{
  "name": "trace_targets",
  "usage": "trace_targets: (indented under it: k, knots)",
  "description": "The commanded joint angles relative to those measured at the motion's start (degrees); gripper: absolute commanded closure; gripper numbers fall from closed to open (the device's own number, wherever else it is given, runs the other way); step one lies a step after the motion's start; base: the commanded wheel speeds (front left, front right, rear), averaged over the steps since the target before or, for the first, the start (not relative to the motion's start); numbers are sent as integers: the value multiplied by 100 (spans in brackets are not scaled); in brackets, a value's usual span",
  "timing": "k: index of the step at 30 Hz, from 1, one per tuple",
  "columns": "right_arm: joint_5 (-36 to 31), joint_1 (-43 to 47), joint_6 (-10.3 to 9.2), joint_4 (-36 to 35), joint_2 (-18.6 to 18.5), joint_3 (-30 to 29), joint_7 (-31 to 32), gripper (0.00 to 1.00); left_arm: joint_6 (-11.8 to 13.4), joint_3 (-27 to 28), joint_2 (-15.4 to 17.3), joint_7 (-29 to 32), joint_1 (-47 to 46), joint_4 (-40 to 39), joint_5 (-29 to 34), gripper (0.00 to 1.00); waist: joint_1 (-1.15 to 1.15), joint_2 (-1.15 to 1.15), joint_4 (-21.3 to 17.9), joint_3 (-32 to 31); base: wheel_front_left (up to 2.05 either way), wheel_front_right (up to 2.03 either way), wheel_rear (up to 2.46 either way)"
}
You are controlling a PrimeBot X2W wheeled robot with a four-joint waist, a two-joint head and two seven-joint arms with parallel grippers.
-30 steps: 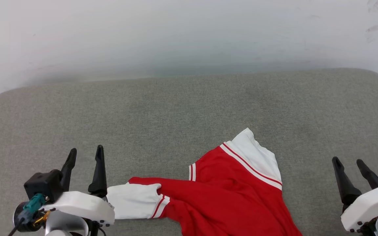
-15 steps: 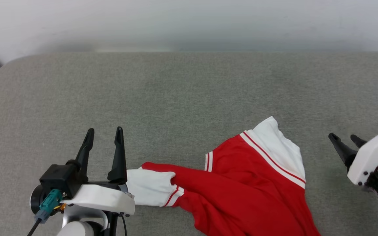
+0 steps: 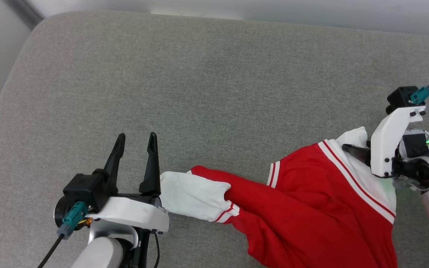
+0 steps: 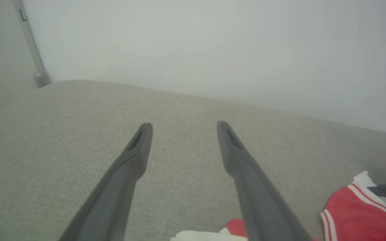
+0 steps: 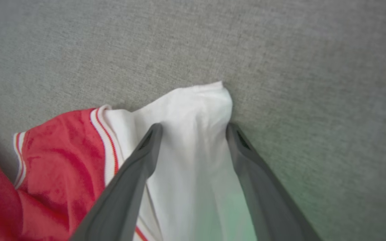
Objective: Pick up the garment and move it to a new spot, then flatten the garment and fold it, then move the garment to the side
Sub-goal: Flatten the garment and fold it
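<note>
The garment (image 3: 304, 208), bright red with white sleeves and striped trim, lies crumpled on the grey cushion (image 3: 207, 82) at the lower right. One white sleeve (image 3: 192, 195) reaches left and lies well below my left gripper (image 3: 135, 136), which stands open over bare cushion with nothing between its fingers. My right gripper (image 3: 350, 150) points left over the garment's other white sleeve (image 3: 354, 137). In the right wrist view my right gripper (image 5: 193, 127) is open, its two fingers straddling that white sleeve (image 5: 193, 107). The lettering is hidden.
The cushion's rounded left edge (image 3: 2, 100) drops off beside a pale wall with a dark strip (image 3: 22, 11). A pale wall (image 4: 213, 50) rises behind the cushion. Bare grey cushion spreads above and to the left of the garment.
The head camera has tilted down and shifted. My right arm has swung in from the right, and its open fingers now sit over the white sleeve. The left gripper stays open high above the cushion.
</note>
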Motion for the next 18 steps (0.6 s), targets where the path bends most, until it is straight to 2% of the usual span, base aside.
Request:
trace_targets:
  k: [1, 3, 4, 5, 6, 13, 18]
  knots:
    - [93, 38, -2, 310, -10, 136, 249, 0, -30, -11, -40, -32, -55, 44, -27, 0, 0, 0, 70, 54, 0, 0, 0]
    - [188, 101, -5, 598, 13, 286, 503, 0, -55, -10, -52, -53, -68, 104, -33, 0, 0, 0, 89, 57, 0, 0, 0]
    - [244, 100, -4, 701, 45, 322, 612, 7, -66, -4, -57, -64, -68, 123, -36, 0, 0, 0, 91, 56, 0, 0, 0]
    - [268, 107, -4, 764, 48, 387, 692, 78, -71, 5, -67, -62, -57, 148, -57, 0, 0, 0, 86, 51, 0, 0, 0]
    - [307, 95, -4, 799, 47, 420, 714, 100, -68, 11, -66, -71, -45, 178, -71, 0, 0, 0, 77, 43, 0, 0, 0]
    - [345, -140, -4, 459, -241, 439, 118, 100, -110, 60, 48, 39, 105, 394, -189, 0, 0, 0, -153, -254, 0, 0, 0]
    - [435, 209, -3, 87, -421, 296, -198, 100, -177, 169, 283, 379, 224, 506, -413, 0, 0, 0, -444, -636, 0, 0, 0]
